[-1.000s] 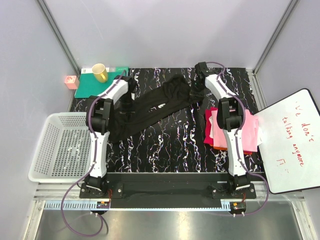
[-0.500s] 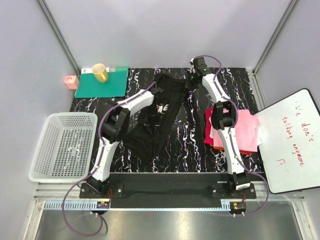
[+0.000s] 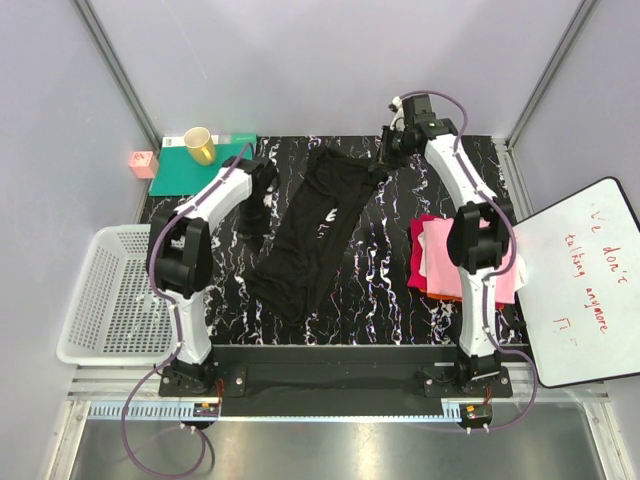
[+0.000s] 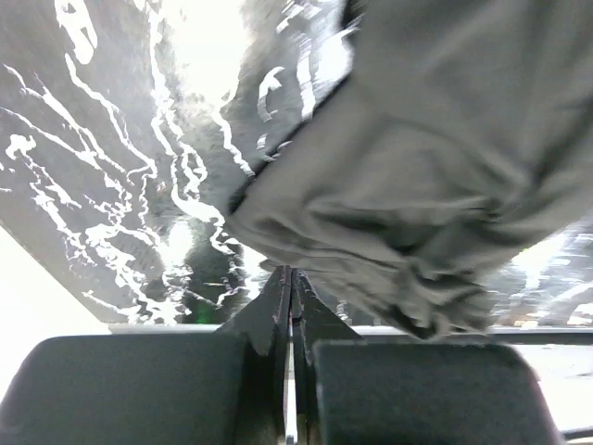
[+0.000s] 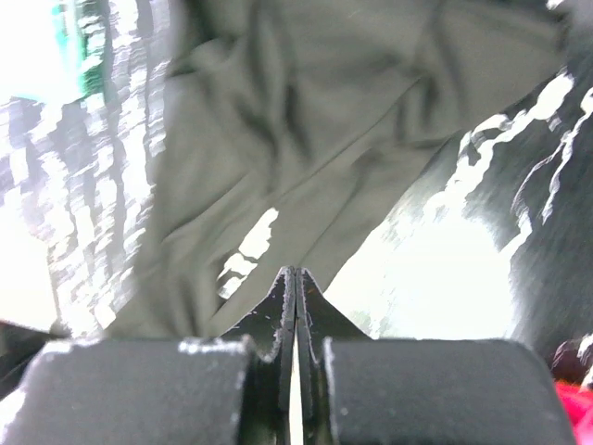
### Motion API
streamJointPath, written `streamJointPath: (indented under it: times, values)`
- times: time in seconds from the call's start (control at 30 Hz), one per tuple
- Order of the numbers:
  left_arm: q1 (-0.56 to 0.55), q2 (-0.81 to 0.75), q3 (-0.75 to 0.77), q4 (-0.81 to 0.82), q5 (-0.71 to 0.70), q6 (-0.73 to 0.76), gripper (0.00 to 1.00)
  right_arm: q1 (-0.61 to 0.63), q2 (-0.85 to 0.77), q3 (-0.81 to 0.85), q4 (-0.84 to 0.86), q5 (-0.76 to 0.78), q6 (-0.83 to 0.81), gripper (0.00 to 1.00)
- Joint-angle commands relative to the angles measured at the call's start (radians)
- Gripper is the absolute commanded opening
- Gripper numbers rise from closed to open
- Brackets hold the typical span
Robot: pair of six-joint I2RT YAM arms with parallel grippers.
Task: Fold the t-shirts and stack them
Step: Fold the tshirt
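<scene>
Your black t-shirt lies mid-surface as a long, limp diagonal band. Far end points toward the right arm's wrist, near end toward the left base. Matte knit, soft creases. A bit of white lettering shows mid-band, not readable from above.

Left tool: clenched, flat dark fingers pressed together with only a hairline seam. A bunched, wrinkled edge of the shirt lies below the tips. Reads as empty, raised above the cloth at the shirt's left side.

Right tool: also clenched, same hairline seam, cloth lying below the tips in folds. It's empty, raised above the shirt's far right corner, near the back edge of the surface.

Right side of the surface has a flat folded stack:
- pink t-shirt on top
- red t-shirt sticking out at the left
- thin strip of orange t-shirt at the near edge

The right arm's forearm crosses over the stack.

Surface: glossy black slab with white marble veining, strong glare in both wrist views. In the far left corner is a flat green mat carrying a yellow cup. A small pink box sits just off the mat's left. A white perforated plastic basket sits left of the surface. A whiteboard with red handwriting is at the right. Plain grey walls, aluminium corner posts, metal rail along the near edge.
</scene>
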Motion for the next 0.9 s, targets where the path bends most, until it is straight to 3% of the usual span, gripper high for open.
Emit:
streamJointPath:
  times: [0.0, 0.17, 0.37, 0.47, 0.5, 0.63, 0.87]
  values:
    - [-0.002, 0.013, -0.096, 0.041, 0.030, 0.058, 0.00, 0.009, -0.140, -0.123, -0.008, -0.149, 0.043, 0.00]
    - [-0.007, -0.013, -0.138, 0.075, 0.059, 0.046, 0.00, 0.055, -0.238, -0.289, -0.034, -0.240, 0.069, 0.00]
    - [-0.025, 0.010, -0.205, 0.131, 0.100, 0.049, 0.00, 0.186, -0.333, -0.521, -0.028, -0.168, 0.072, 0.01]
    - [-0.059, 0.039, -0.224, 0.150, 0.121, 0.049, 0.00, 0.202, -0.353, -0.604, -0.007, -0.141, 0.083, 0.34]
    - [-0.068, 0.045, -0.236, 0.153, 0.129, 0.044, 0.00, 0.202, -0.359, -0.620, 0.002, -0.130, 0.081, 0.51]
    - [-0.100, 0.050, -0.282, 0.196, 0.135, 0.025, 0.00, 0.200, -0.381, -0.612, 0.013, -0.055, 0.058, 0.78]
    - [-0.105, 0.059, -0.380, 0.230, 0.109, 0.006, 0.00, 0.200, -0.375, -0.563, 0.008, -0.061, 0.055, 0.86]
